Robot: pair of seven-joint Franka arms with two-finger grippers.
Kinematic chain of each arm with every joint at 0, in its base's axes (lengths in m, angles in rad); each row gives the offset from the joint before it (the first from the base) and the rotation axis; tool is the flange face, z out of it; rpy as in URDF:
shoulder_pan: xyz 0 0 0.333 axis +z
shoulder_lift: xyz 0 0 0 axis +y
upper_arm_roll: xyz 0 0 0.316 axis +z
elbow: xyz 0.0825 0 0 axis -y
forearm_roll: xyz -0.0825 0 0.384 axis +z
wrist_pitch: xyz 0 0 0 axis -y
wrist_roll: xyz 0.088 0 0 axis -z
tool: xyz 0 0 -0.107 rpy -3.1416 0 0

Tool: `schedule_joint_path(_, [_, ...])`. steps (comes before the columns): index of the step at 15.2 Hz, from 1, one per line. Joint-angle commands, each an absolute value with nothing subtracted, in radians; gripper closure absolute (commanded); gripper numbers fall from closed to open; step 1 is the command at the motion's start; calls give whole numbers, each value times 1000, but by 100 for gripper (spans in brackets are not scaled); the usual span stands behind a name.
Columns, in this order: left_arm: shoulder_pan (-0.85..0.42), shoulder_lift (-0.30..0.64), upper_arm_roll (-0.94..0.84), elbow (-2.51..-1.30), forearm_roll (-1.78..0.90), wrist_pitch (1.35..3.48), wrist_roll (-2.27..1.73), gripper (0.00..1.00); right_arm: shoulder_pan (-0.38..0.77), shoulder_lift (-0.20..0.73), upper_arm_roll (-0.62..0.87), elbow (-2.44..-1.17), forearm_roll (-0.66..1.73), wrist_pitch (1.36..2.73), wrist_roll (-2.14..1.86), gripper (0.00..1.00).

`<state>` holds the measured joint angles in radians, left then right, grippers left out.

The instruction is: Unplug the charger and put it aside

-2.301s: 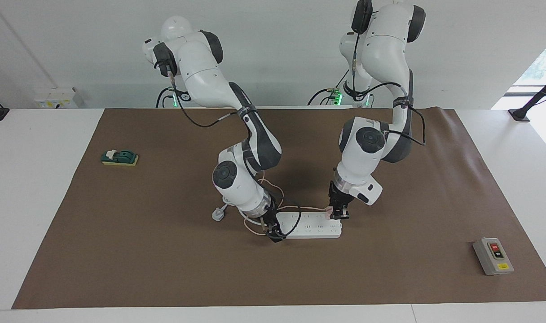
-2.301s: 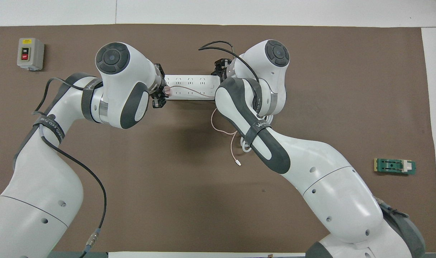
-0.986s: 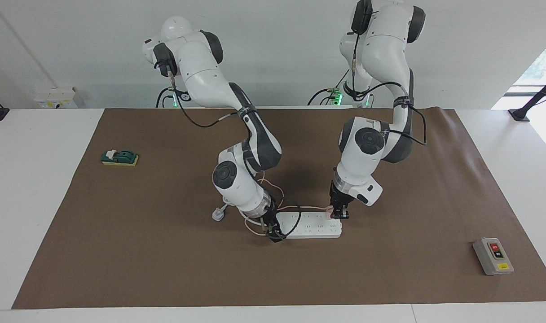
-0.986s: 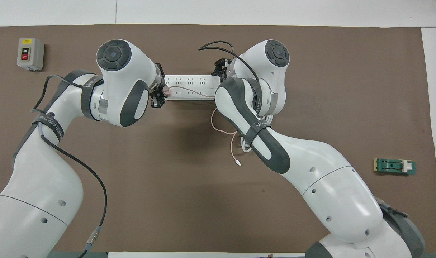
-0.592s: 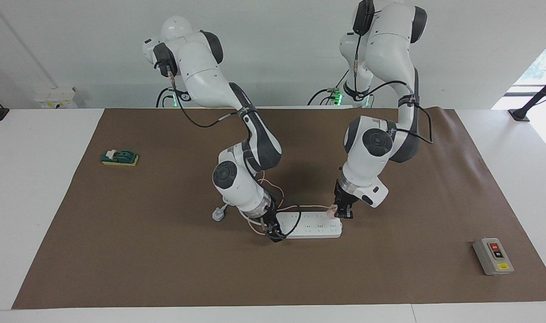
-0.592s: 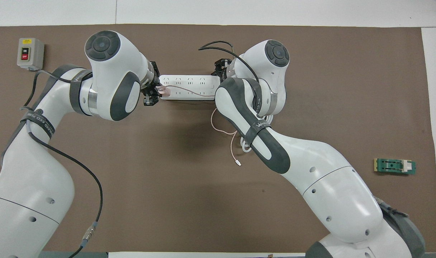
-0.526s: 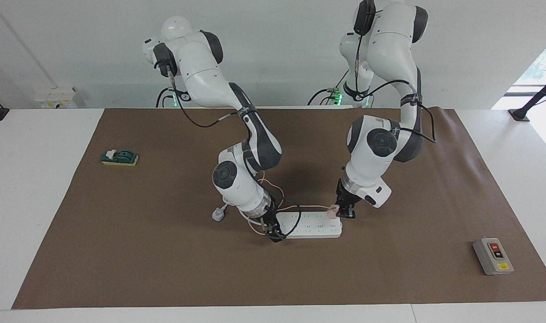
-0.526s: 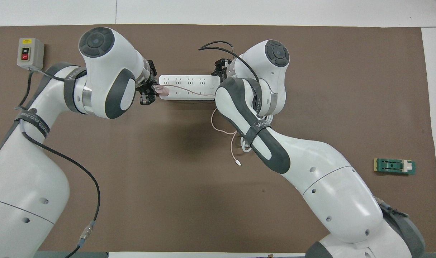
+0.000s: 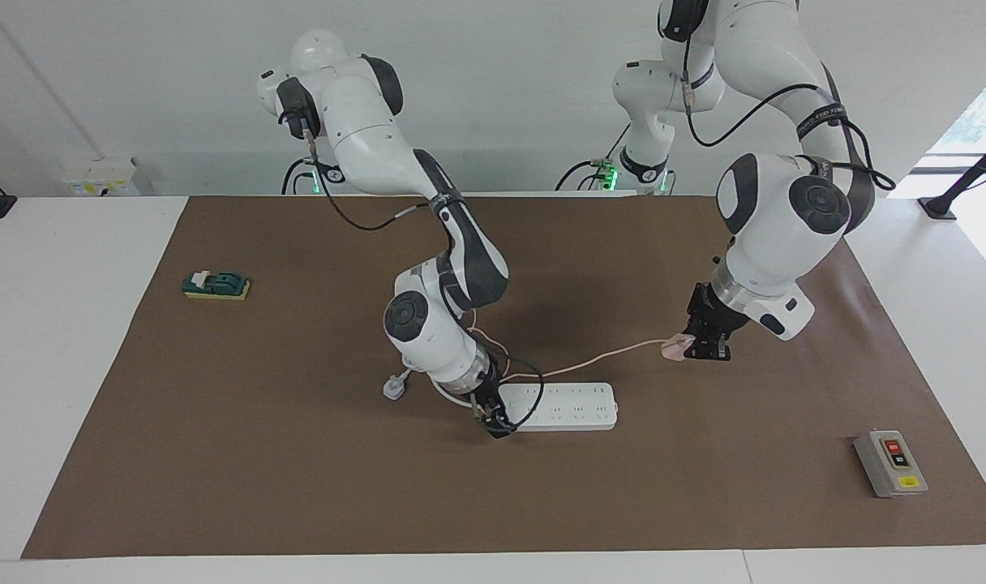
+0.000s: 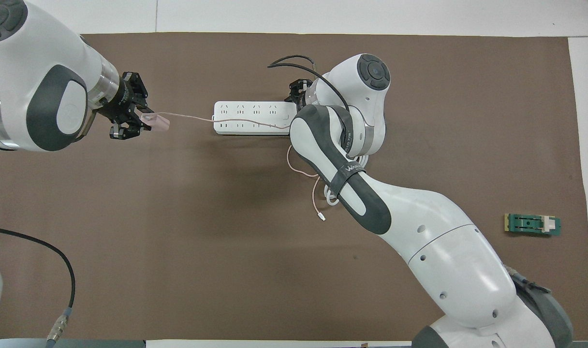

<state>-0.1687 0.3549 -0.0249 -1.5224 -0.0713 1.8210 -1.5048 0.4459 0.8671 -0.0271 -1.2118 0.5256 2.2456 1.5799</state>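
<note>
The pale-pink charger (image 9: 673, 349) is out of the white power strip (image 9: 570, 405) and hangs in my left gripper (image 9: 700, 347), which is shut on it over the bare mat toward the left arm's end of the table. Its thin pink cable (image 9: 598, 357) runs back across the strip toward the right arm. In the overhead view the left gripper (image 10: 139, 121) holds the charger (image 10: 157, 122) apart from the strip (image 10: 250, 117), and the cable's connector (image 10: 321, 218) lies on the mat nearer the robots. My right gripper (image 9: 493, 422) is down at the strip's end toward the right arm, also in the overhead view (image 10: 295, 94).
A grey switch box (image 9: 890, 462) sits toward the left arm's end, farther from the robots. A green part on a yellow base (image 9: 216, 285) lies toward the right arm's end. The strip's white plug (image 9: 394, 388) and cord lie beside the right arm.
My left gripper pulled the charger out of the strip and carried it up and away toward the left arm's end, drawing the cable taut. The right arm and the strip stayed put.
</note>
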Motion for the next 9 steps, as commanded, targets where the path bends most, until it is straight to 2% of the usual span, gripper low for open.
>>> schedule_joint_path(1, [-73, 293, -23, -1545, -87, 1712, -1289, 100, 451, 877, -21, -1218, 543, 2240, 1565, 5])
schedule_joint_path(3, [7, 270, -25, -1545, -86, 1648, -1122, 100, 440, 867, -21, -1216, 540, 2230, 1565, 0])
schedule_joint_path(9, [228, 236, -18, -1580, -15, 1595, -484, 100, 416, 758, -31, -1220, 529, 2152, 1560, 0])
